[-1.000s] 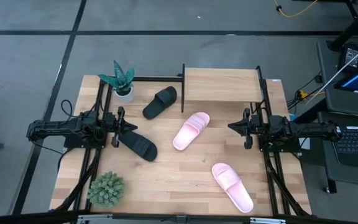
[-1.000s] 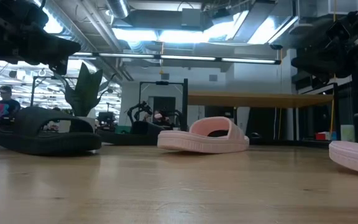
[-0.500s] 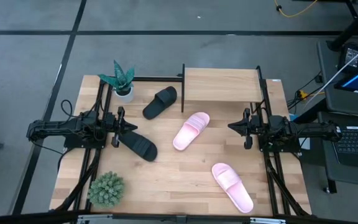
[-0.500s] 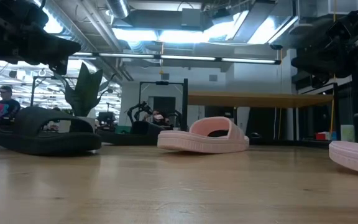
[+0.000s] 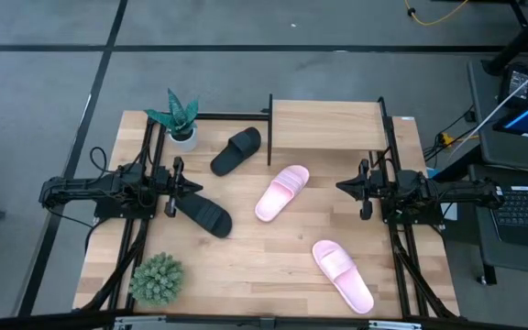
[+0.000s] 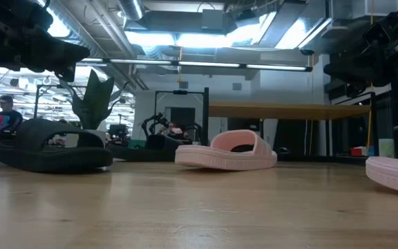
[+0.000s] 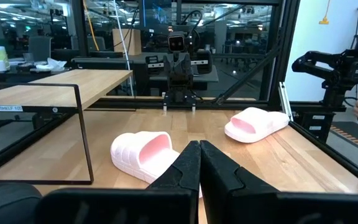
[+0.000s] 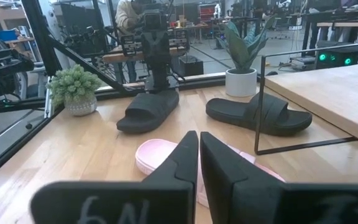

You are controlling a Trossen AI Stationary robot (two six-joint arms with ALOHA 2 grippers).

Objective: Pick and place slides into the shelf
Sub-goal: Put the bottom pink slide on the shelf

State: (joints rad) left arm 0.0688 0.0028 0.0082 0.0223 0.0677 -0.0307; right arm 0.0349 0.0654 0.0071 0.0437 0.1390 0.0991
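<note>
**Four slides loose on the surface, both hands idle: where the risks lie**

Reading from the left, your left hand [image 5: 183, 187] hovers at the left edge of the surface [image 5: 273, 261], fingers pressed together and holding nothing. Its tips sit just beside the near black slide [image 5: 202, 215], so a descent without first opening would likely push that slide away rather than straddle it. A spiky green ball plant [image 5: 157, 279] stands near the front left corner; a leafy potted plant [image 5: 181, 119] stands at the back left, close to the far black slide [image 5: 236, 150], and a wide approach there could tip the pot.

At centre, one pink slide [image 5: 281, 192] lies just in front of the shelf [image 5: 325, 125], whose board is bare. Its thin black posts [image 7: 84, 133] are the main hazard: a slide carried in low or skewed may catch one. The second pink slide [image 5: 343, 273] lies toward the front right, well apart from the shelf.

Your right hand [image 5: 344, 187] waits at the right edge, also closed tight and empty. Both hands face the centre, so reaching together risks a collision.
</note>
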